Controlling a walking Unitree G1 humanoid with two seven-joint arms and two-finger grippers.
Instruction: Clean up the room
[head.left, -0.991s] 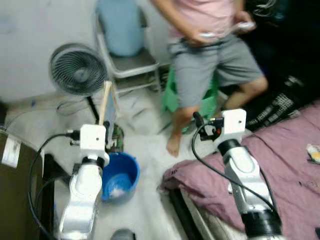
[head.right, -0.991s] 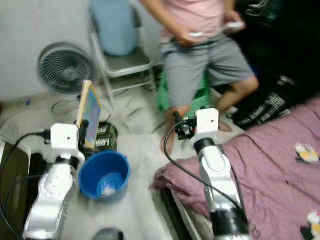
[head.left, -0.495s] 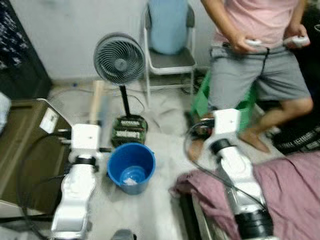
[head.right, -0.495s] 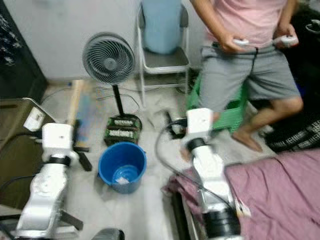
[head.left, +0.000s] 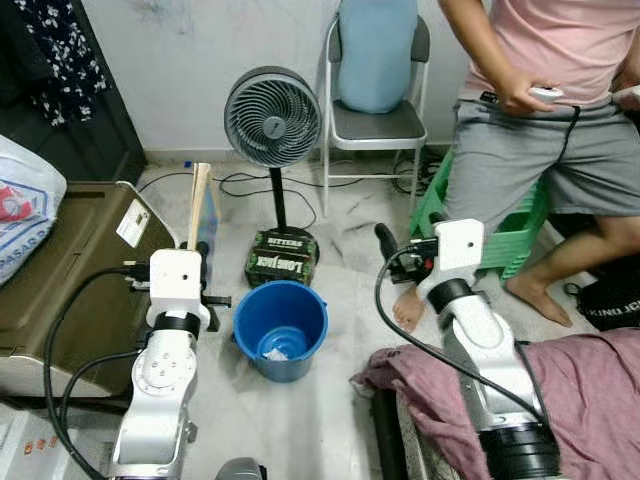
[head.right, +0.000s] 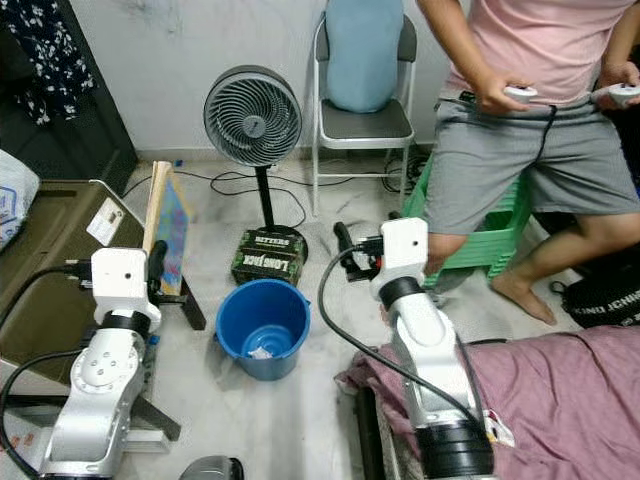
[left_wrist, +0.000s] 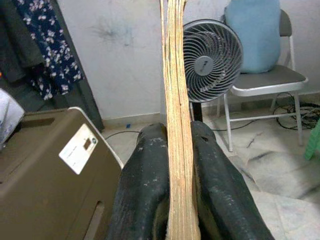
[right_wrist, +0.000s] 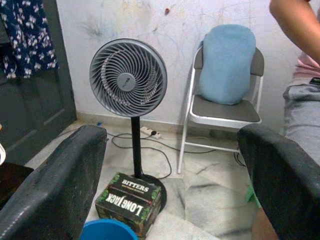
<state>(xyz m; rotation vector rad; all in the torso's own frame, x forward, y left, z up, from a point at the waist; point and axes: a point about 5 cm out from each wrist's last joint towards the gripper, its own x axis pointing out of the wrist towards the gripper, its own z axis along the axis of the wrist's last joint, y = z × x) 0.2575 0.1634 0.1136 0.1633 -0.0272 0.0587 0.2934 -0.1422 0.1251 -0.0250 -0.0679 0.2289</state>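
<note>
Board (left_wrist: 176, 100) stays upright only if my left claw (left_wrist: 172, 150) pinches it squarely; my right claw (right_wrist: 170, 175) hangs spread, right of the bucket (head.left: 280, 325).

We see silver arms, white square wrist blocks, looping black cables, matte black fingers (left_wrist: 150, 200), scuffed.

thin flat wooden board (head.right: 163, 225) with colourful blue-painted face, upright on edge, clamped between left gripper's (left_wrist: 172, 150) black fingers. round blue plastic bucket (head.left: 281, 328) on floor just beside, white scrap inside.
</note>
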